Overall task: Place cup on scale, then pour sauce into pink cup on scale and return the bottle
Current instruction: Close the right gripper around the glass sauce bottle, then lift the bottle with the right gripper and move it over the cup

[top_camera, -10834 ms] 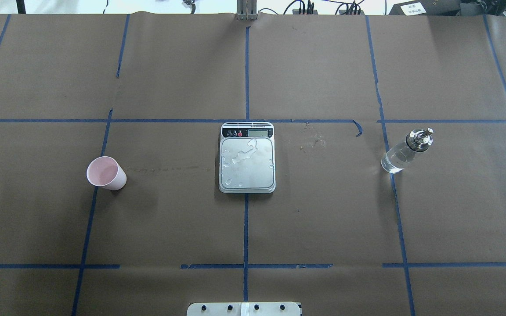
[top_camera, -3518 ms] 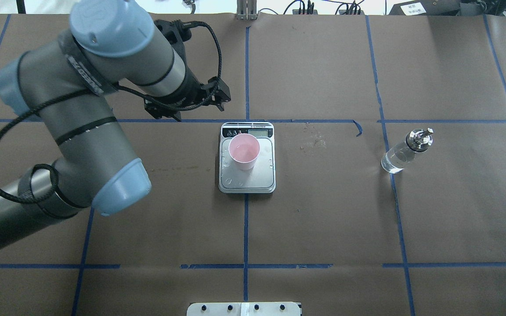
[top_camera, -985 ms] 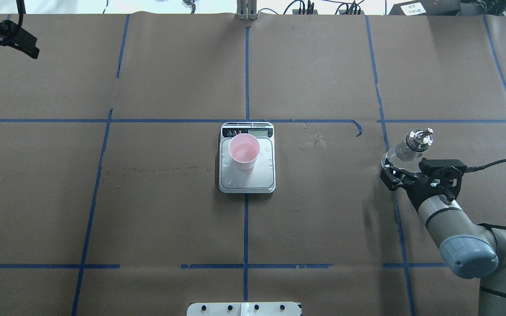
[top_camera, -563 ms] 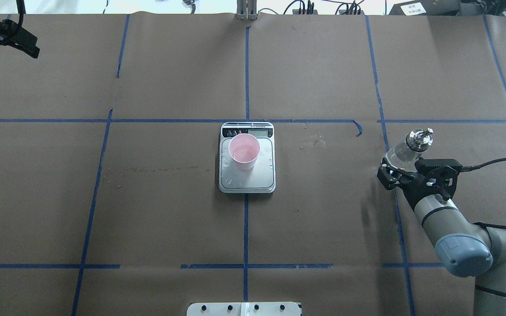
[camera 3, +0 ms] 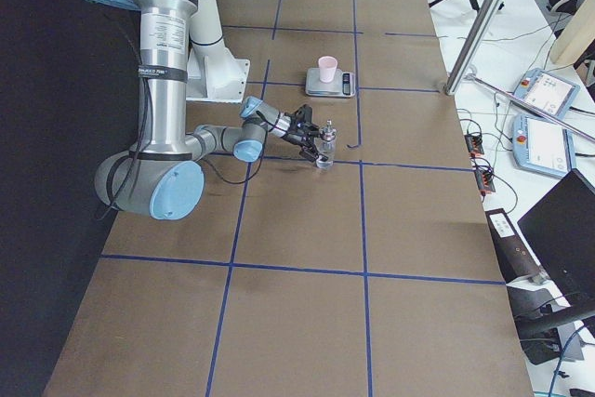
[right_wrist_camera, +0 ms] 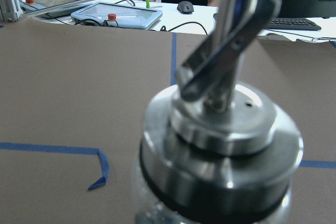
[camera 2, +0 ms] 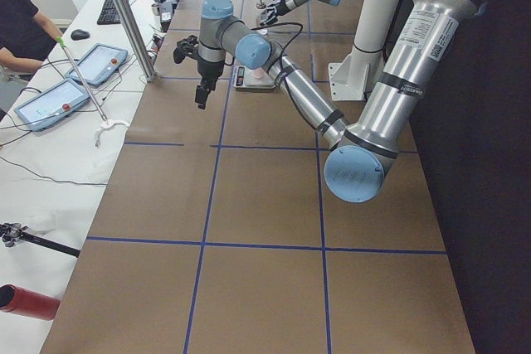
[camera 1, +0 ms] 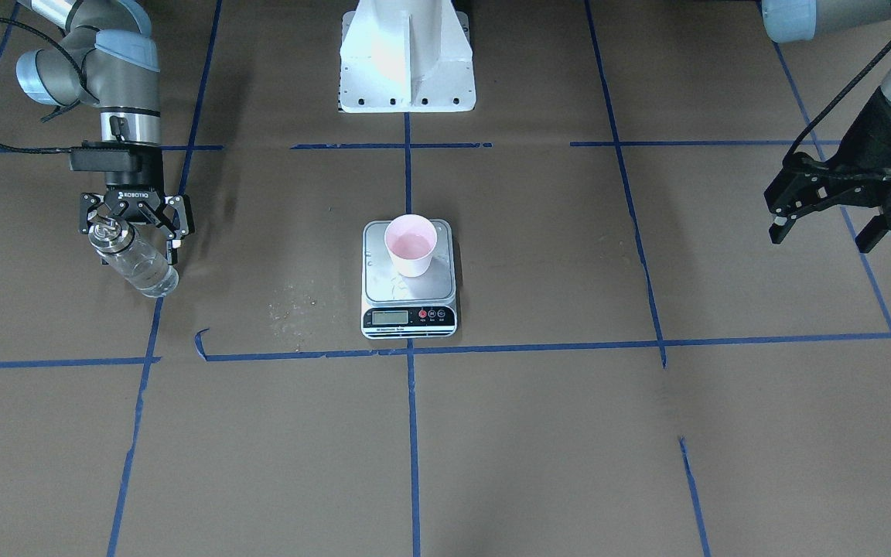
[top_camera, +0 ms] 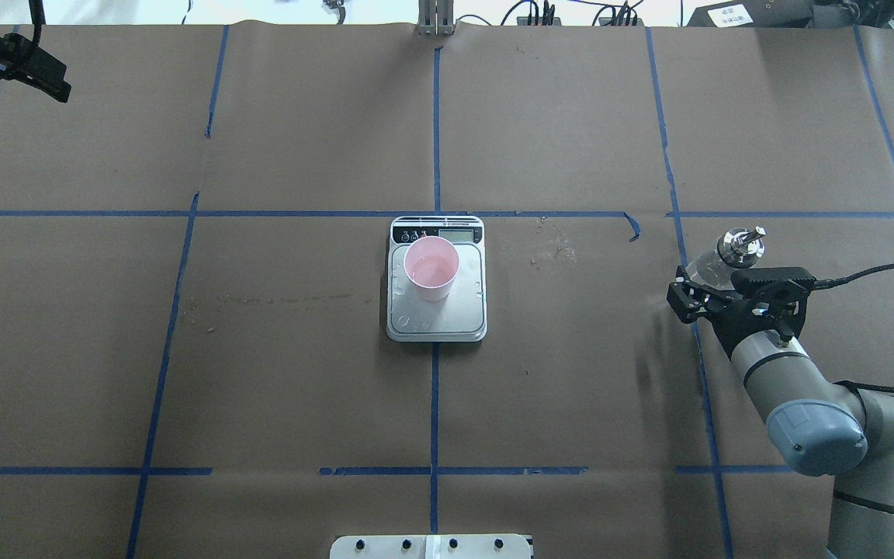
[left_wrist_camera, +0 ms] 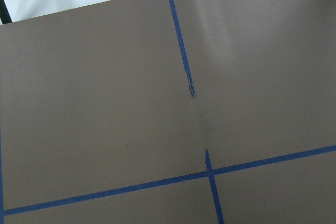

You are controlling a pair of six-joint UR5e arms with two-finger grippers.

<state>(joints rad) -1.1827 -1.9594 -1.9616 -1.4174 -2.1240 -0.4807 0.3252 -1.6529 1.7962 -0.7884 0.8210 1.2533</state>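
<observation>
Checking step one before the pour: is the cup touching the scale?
Touching. The exterior front-facing view shows the cup standing upright on the scale, its base resting on the steel platform.

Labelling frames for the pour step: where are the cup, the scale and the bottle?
cup (top_camera: 431, 264), overhead view, pink inside.
scale (top_camera: 447, 318), overhead view, bare steel platform.
bottle (camera 1: 142, 268), front-facing view, clear glass body.

Bright, even light from above lit the brown tabletop (top_camera: 299, 373), and shadows lay soft and faint. The scale (top_camera: 455, 322) gave a pale sheen. Past the far edge the overhead view was blown out white. In the right wrist view the bottle (right_wrist_camera: 220, 145) loomed near and blurred, with highlights on its metal; things far behind looked sharper. Both side views went dark on the robot's side.
</observation>
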